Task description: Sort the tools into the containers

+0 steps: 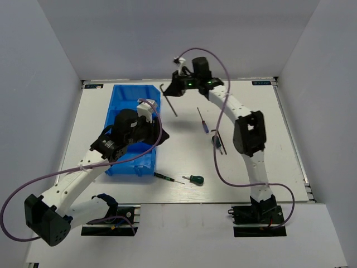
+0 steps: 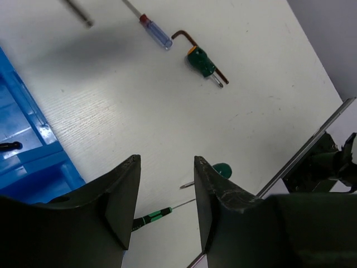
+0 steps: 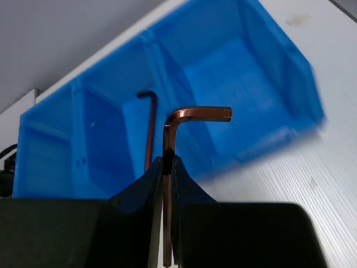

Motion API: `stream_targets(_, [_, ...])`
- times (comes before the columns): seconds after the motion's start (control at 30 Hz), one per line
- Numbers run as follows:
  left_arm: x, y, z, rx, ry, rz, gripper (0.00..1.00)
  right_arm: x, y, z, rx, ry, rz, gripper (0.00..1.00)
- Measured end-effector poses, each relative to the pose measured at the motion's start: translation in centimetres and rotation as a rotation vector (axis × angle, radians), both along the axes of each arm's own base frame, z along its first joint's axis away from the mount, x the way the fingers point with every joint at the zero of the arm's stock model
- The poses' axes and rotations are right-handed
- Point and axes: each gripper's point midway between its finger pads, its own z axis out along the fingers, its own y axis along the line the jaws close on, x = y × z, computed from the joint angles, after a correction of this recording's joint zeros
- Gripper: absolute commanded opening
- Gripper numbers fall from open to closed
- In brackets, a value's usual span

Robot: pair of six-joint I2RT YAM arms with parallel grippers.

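Centre frame, right gripper (image 3: 167, 167) pinched tight on a hex key (image 3: 195, 114), blue bins (image 3: 251, 67) behind; left gripper (image 2: 166, 190) part open, holding nothing.

A reddish-brown bent key (image 3: 195, 114) pinched upright in the right hand (image 3: 167, 164), three joined blue bins (image 3: 262, 67) on the far side, a dark bent key (image 3: 150, 125) inside the middle bin, white tabletop (image 3: 312, 190) underneath
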Motion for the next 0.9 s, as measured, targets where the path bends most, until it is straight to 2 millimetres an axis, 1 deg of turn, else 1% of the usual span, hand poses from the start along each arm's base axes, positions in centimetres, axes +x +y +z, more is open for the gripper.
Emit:
stream_targets(0.03, [-0.1, 0.1, 0.6, -0.008, -0.017, 0.004, 0.54, -0.1, 2.1, -0.2, 0.033, -0.003, 0.038, 0.00])
stream_targets(0.07, [-0.1, 0.3, 1.1, -0.016, -0.032, 0.009, 0.54, -0.1, 3.7, -0.4, 0.061, -0.008, 0.065, 0.00])
stream_targets(0.1, [-0.2, 0.4, 1.7, -0.025, -0.048, 0.012, 0.54, -0.5, 5.6, -0.7, 0.088, -0.011, 0.101, 0.00])
stream_targets(0.2, [-0.5, 0.9, 3.6, -0.051, -0.099, 0.027, 0.54, -1.8, 9.9, -2.2, 0.124, -0.027, 0.170, 0.00])
stream_targets(0.27, [-0.7, 1.3, 4.6, -0.062, -0.123, 0.037, 0.54, -3.4, 11.8, -3.0, 0.128, -0.026, 0.206, 0.00])
stream_targets(0.3, [-0.8, 1.4, 5.1, -0.066, -0.133, 0.041, 0.54, -4.1, 12.6, -3.1, 0.131, -0.030, 0.219, 0.00])
stream_targets(0.43, [-1.0, 2.0, 6.3, -0.073, -0.157, 0.059, 0.54, -6.6, 15.5, -2.5, 0.152, -0.096, 0.261, 0.00])
stream_targets(0.47, [-1.1, 2.1, 6.4, -0.071, -0.159, 0.062, 0.54, -7.0, 16.1, -2.4, 0.153, -0.117, 0.266, 0.00])
stream_targets(0.5, [-1.2, 2.3, 6.3, -0.066, -0.157, 0.066, 0.54, -7.3, 16.5, -2.7, 0.148, -0.136, 0.270, 0.04])
stream_targets(0.53, [-1.3, 2.4, 6.2, -0.062, -0.155, 0.067, 0.55, -7.6, 16.8, -3.0, 0.142, -0.151, 0.275, 0.04])
stream_targets(0.57, [-1.3, 2.6, 6.0, -0.054, -0.150, 0.074, 0.55, -7.9, 17.0, -3.6, 0.130, -0.165, 0.279, 0.24])
stream_targets(0.6, [-1.4, 2.7, 5.8, -0.045, -0.144, 0.079, 0.55, -8.1, 17.1, -4.4, 0.117, -0.170, 0.285, 0.35])
stream_targets(0.67, [-1.5, 3.1, 5.3, -0.028, -0.129, 0.090, 0.57, -8.4, 16.8, -6.2, 0.084, -0.155, 0.290, 0.49])
stream_targets(0.7, [-1.5, 3.2, 5.1, -0.020, -0.122, 0.096, 0.57, -8.5, 16.6, -7.1, 0.066, -0.142, 0.290, 0.51])
stream_targets(0.77, [-1.6, 3.5, 4.7, -0.004, -0.108, 0.106, 0.57, -8.4, 16.1, -8.4, 0.041, -0.136, 0.289, 0.51])
stream_targets(0.83, [-1.6, 3.6, 4.5, 0.004, -0.101, 0.110, 0.57, -8.2, 15.4, -9.2, 0.019, -0.132, 0.284, 0.53])
stream_targets(0.9, [-1.7, 3.7, 4.3, 0.008, -0.097, 0.113, 0.54, -7.8, 14.6, -9.4, -0.002, -0.124, 0.269, 0.48])
